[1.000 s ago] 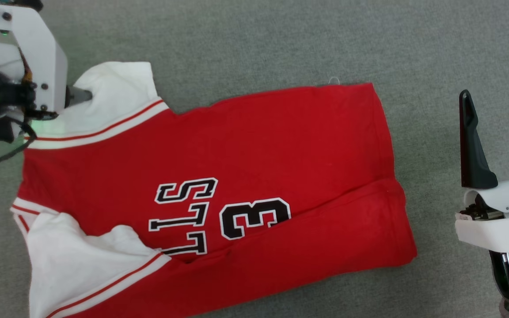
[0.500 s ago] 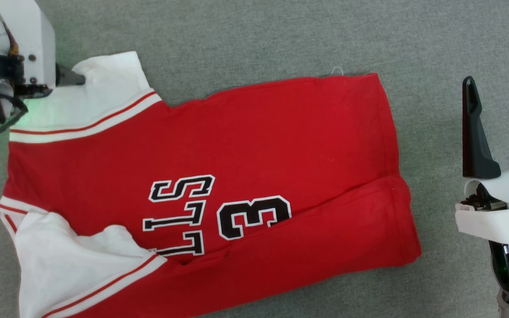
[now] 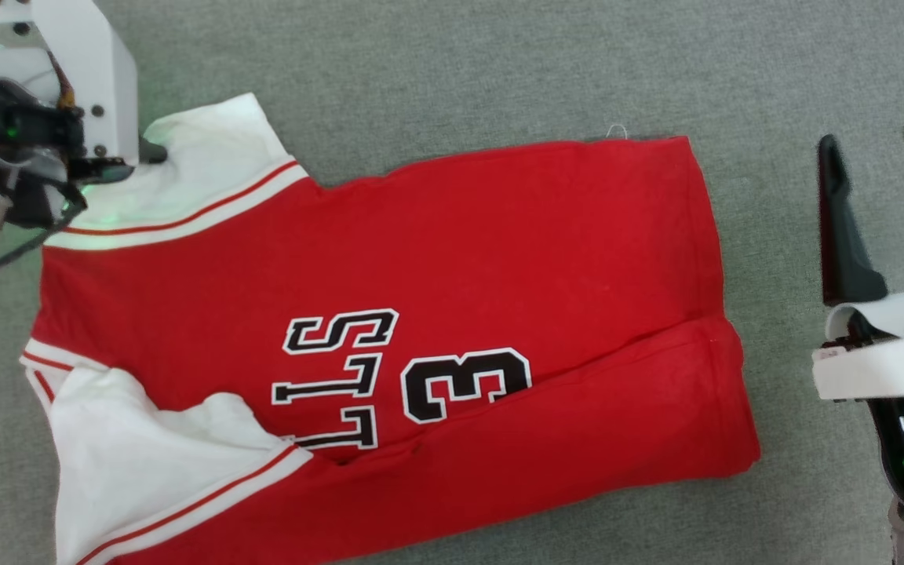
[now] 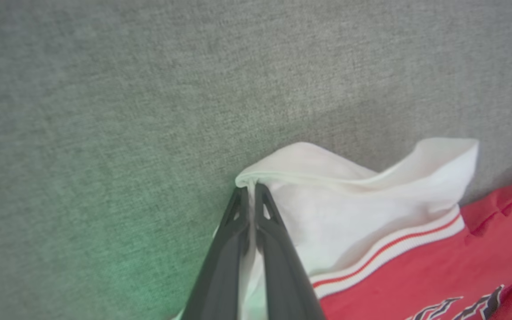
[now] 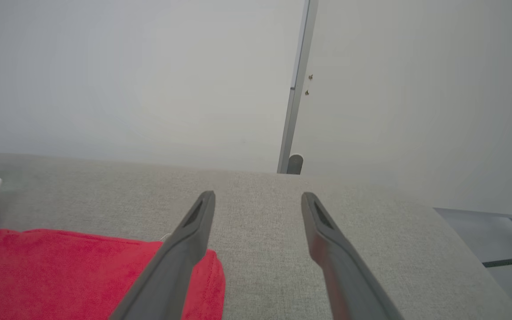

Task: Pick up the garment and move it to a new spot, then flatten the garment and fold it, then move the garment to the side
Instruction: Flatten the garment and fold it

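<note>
Dark plastic fingers (image 4: 274, 249) of the left jaws are pressed shut on a thin pinch of white cloth. It is the outer edge of the upper sleeve (image 4: 354, 200) of the garment (image 3: 452, 251), and the cloth rises in a small peak right at the fingertips.

The hold looks slight, since only a narrow fold sits at the very tips. A firm pull could let the sleeve slip free. Pulling from this one corner, with nothing holding the far end, could also drag or twist the whole shirt instead of smoothing it. The long lower edge (image 3: 577, 439) is already doubled over onto the red body, covering part of the black print (image 3: 405, 377). The lower sleeve (image 3: 130, 455) is rumpled. A sideways tug would likely deepen those creases.

The right jaws stand open and empty, their two fingers (image 3: 840, 235) well spread.

The garment lies spread on the grey fabric surface (image 3: 499, 71). Its sleeves are toward the robot's left, where the left jaws grip. Its hem is toward the right, near the right jaws but apart from them. In the right wrist view, the red hem corner (image 5: 82, 271) shows just inside the left finger, in the gap between the two.
</note>
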Robot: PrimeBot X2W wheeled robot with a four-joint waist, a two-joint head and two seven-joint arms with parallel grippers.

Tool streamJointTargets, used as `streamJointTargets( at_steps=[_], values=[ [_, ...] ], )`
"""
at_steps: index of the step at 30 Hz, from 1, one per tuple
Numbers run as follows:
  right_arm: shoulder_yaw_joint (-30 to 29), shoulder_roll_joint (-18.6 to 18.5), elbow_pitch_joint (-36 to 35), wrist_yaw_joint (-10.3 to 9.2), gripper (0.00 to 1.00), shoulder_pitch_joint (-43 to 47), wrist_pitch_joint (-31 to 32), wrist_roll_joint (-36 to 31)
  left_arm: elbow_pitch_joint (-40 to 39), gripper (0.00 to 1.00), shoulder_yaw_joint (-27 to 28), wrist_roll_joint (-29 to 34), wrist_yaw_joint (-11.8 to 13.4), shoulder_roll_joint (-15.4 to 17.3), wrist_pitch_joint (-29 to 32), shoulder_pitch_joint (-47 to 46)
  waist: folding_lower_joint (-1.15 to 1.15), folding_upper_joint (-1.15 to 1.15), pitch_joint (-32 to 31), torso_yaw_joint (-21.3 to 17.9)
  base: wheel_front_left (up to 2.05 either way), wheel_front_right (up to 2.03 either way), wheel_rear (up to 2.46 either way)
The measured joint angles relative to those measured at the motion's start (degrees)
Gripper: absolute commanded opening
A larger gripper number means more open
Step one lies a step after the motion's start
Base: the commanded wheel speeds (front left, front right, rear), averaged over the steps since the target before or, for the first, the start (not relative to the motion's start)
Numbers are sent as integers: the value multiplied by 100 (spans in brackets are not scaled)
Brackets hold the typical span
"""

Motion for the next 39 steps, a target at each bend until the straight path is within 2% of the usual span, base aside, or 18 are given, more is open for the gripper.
streamJointTargets(
  at_steps=[6, 14, 18, 25, 26, 27, 28, 33, 39],
  values=[
    [203, -292, 368, 2, 100, -441, 1407, 393, -62, 0, 5, 0, -48, -133, -168, 99, 0, 0, -106, 121, 0, 0, 0],
    [520, -659, 1308, -1, 100, -1321, 4023, 895, -49, 0, -33, 15, -152, -474, -307, 76, 0, 0, -127, 405, 0, 0, 0],
    [577, -677, 1818, -1, 100, -1695, 4955, 1115, 2, 0, -43, 33, -232, -645, -374, 4, 0, 0, -69, 568, 0, 0, 0],
    [668, -859, 2323, 0, 100, -2248, 6032, 1221, 141, 0, -36, 36, -385, -849, -479, -113, 0, 0, 86, 794, 0, 0, 0],
    [693, -904, 2346, 0, 69, -2300, 6147, 1220, 165, 0, -34, 34, -407, -872, -492, -129, 0, 0, 104, 821, 0, 0, 0],
    [726, -943, 2360, 0, 12, -2356, 6265, 1217, 197, 0, -32, 30, -432, -900, -503, -138, 0, 0, 119, 845, 0, 0, 0],
    [749, -978, 2360, 0, 0, -2380, 6351, 1236, 229, 0, -29, 27, -458, -921, -528, -145, 0, 0, 131, 868, 0, 0, 0],
    [779, -1062, 2361, -1, 0, -2453, 6597, 1351, 403, 0, -9, -7, -575, -1017, -669, -150, 0, 0, 104, 933, 0, 0, 0],
    [701, -1092, 2437, -1, 0, -2408, 6357, 1356, 657, 0, 31, -14, -714, -1076, -895, -127, 0, 0, -98, 969, 0, 0, 0]
  ],
)
